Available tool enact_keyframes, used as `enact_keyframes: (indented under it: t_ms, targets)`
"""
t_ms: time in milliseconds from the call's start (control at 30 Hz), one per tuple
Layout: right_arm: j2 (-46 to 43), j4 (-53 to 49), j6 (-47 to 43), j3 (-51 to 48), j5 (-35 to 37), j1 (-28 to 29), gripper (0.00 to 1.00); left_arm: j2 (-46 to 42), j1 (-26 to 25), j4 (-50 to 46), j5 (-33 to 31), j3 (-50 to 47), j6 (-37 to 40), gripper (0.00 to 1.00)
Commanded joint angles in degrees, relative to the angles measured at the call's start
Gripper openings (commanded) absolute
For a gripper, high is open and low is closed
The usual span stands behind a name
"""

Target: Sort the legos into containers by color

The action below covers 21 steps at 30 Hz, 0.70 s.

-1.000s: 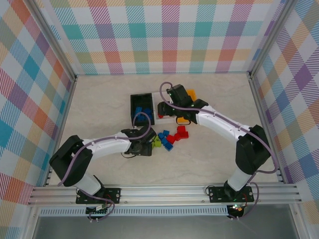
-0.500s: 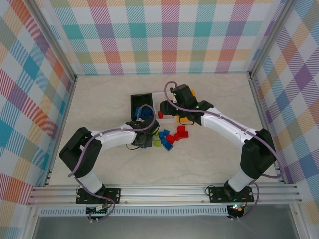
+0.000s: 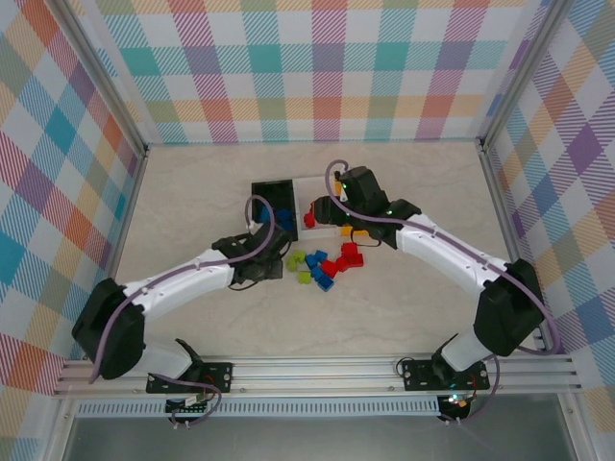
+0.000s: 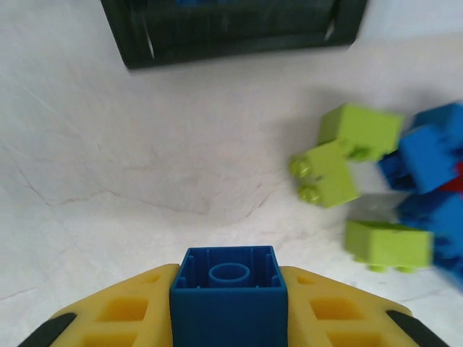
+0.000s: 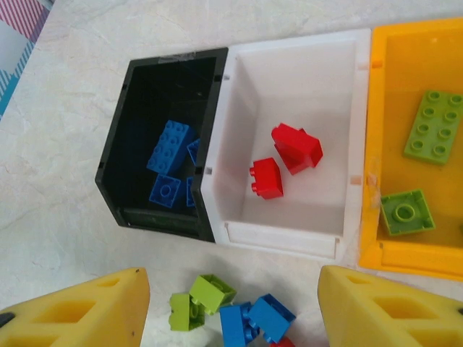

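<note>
My left gripper (image 4: pixel 230 303) is shut on a blue lego (image 4: pixel 230 285), its hollow underside facing the camera, above bare table just short of the black bin (image 4: pixel 231 40). In the top view that gripper (image 3: pixel 258 261) sits left of the loose pile: lime legos (image 3: pixel 296 259), blue legos (image 3: pixel 317 259) and red legos (image 3: pixel 348 254). My right gripper (image 5: pixel 235 318) hangs open and empty above the bins. The black bin (image 5: pixel 163 220) holds blue legos (image 5: pixel 168 155), the white bin (image 5: pixel 289 79) two red legos (image 5: pixel 296 148), the orange bin (image 5: pixel 405 256) green legos (image 5: pixel 434 126).
The three bins stand side by side mid-table, black on the left. Lime bricks (image 4: pixel 359 130) lie to the right of my left gripper. Metal frame posts and chequered walls ring the table (image 3: pixel 192 192); its left and far parts are bare.
The left gripper closed on a blue lego at the pile's left edge and rose with it. The right arm shifted slightly right, its jaws as wide as before.
</note>
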Motion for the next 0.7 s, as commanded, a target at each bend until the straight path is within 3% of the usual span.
enact_keyframes:
  t_ms: [0, 200, 500, 567, 667]
  targets:
    - [-2.7, 0.9, 1.3, -2.2, 0.3, -0.2, 0.64, 1.4, 3.2, -1.8, -3.0, 7.2, 0.3, 0.29]
    - [-5.4, 0.3, 1.6, -6.3, 0.8, -0.2, 0.64, 16.7, 7.4, -0.1, -9.4, 21.8, 2.9, 0.27]
    - [-10.1, -0.8, 1.3, -13.6, -3.3, 0.1, 0.65, 35.8, 12.7, -5.3, -12.2, 39.3, 4.0, 0.25]
    - [-10.9, -0.8, 0.8, -15.3, -5.1, 0.2, 0.66, 37.7, 12.8, -6.6, -11.6, 41.6, 4.4, 0.36]
    - [-11.7, -1.1, -0.3, -17.5, -7.3, 0.8, 0.67, 35.9, 12.0, -5.0, -9.6, 40.9, 4.5, 0.62]
